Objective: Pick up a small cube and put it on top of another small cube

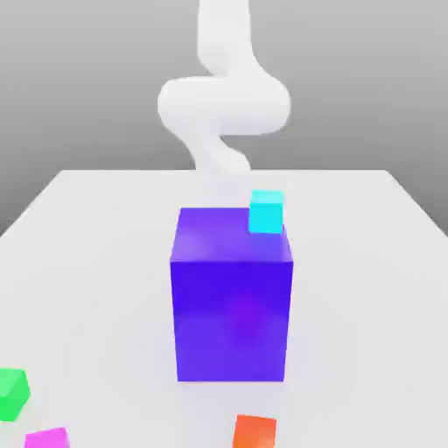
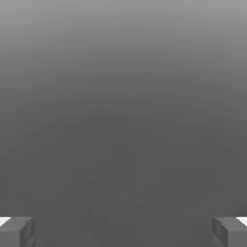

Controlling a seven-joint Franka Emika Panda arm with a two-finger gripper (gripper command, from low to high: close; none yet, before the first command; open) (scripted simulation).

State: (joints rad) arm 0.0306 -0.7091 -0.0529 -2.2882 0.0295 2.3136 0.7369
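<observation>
White table (image 1: 87,289) forms the work surface, with a grey background beyond it. Pincer (image 2: 123,232) status: released, pads wide apart, nothing between them; I judge this the ready setting, leaving clearance to straddle a cube. My arm (image 1: 224,101) stands behind the blue box (image 1: 231,319), which likely serves as a raised support or an obstacle to route around. Candidate cubes are as follows: cyan (image 1: 266,213) appears seated on the box top, near its edge on the exterior view's right; green (image 1: 11,395), magenta (image 1: 48,439) and orange (image 1: 255,432) lie on the table at the near side. No cube is stacked on another. Which cube I must lift is unspecified. Recommended next step: select one, align above it, and avoid brushing cyan off its perch.
</observation>
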